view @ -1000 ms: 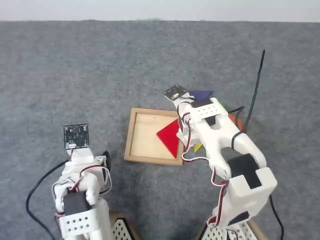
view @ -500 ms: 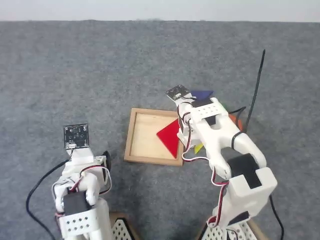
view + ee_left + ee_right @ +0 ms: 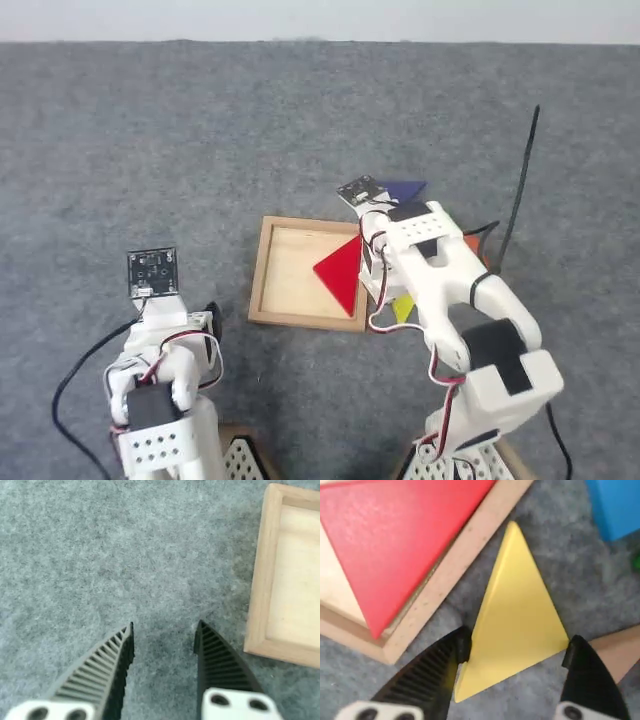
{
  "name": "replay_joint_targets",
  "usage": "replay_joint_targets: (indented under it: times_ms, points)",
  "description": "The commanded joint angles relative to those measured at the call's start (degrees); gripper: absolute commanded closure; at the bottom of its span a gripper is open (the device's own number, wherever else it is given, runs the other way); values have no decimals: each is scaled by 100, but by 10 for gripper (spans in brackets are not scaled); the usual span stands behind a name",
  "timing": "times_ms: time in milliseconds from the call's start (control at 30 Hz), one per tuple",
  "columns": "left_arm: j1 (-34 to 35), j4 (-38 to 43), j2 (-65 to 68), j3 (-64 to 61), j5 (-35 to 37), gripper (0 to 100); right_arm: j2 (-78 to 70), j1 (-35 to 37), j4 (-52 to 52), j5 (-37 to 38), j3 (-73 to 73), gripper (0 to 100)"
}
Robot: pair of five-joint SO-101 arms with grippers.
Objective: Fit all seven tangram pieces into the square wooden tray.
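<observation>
1. Two arms in the high view: the left arm point(image 3: 160, 370) at lower left of the frame, the right arm point(image 3: 450, 290) at centre right, bent over the tray's right edge.
2. Square wooden tray point(image 3: 258, 272) lies flat on the grey carpet point(image 3: 200, 130), just left of frame centre.
3. One piece is in the tray: the red triangle point(image 3: 340, 270), lying against the right rim, with bare wood to its left.
4. Yellow triangle point(image 3: 515, 615) lies flat on the carpet just outside the tray's right rim; the high view shows a corner of it under the right arm.
5. Right gripper point(image 3: 517, 647): jaws spread, one on each side of the yellow triangle's broad end and close against its edges. Cannot tell if they press it.
6. Left gripper point(image 3: 165, 625): released, jaws apart over bare carpet, holding nothing, tray corner nearby.
7. Dark blue piece point(image 3: 405, 188) and orange piece point(image 3: 472, 243) lie on the carpet right of the tray, partly hidden by the right arm.
</observation>
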State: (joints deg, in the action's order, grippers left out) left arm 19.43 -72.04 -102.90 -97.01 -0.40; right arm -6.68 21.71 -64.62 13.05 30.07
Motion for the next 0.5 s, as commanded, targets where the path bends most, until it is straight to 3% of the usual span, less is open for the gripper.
replay_joint_targets:
  times_ms: [0, 400, 467]
  points:
    - [-9, -18, -114, 57, -26, 814, 646, 13, -242, -62, 62, 696]
    - [-9, -18, -114, 57, -26, 814, 1253, -4, -444, -79, 141, 688]
    - [-9, -18, -114, 57, -26, 814, 1112, 22, -400, -79, 229, 649]
